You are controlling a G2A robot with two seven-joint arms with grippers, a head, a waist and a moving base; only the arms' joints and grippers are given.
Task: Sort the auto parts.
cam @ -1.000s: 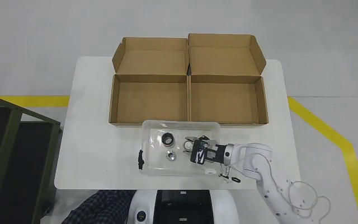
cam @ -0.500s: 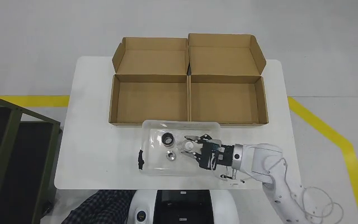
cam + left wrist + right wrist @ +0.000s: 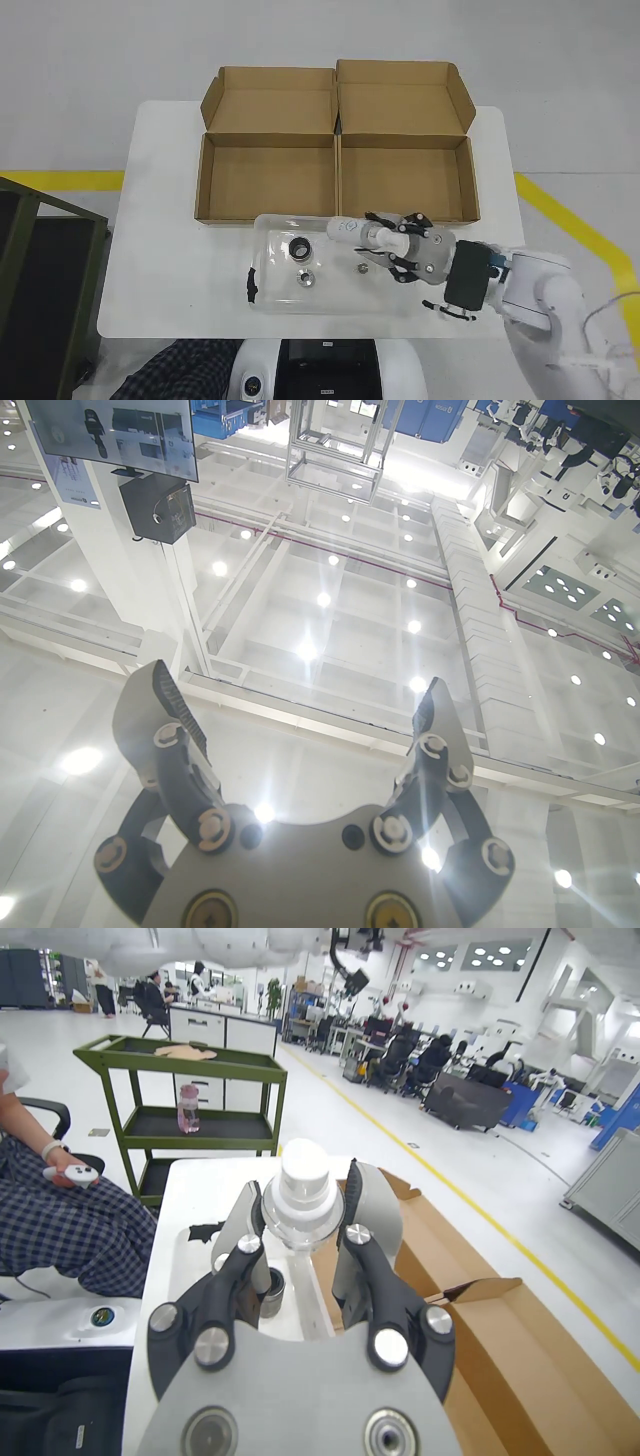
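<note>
Gripping white-capped part (image 3: 304,1160), right pincer (image 3: 305,1190) over clear tray (image 3: 266,298) near cardboard boxes (image 3: 270,182), left pincer (image 3: 295,680) wide.

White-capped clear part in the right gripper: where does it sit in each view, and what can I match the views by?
Top view: the white-capped clear part is over the far edge of the clear bin, clamped in the right gripper.
Right wrist view: at the centre, cap pointing away, between the fingers.
Left wrist view: the left gripper, open, against the ceiling.
Landmark: the dark ring part in the bin.
</note>
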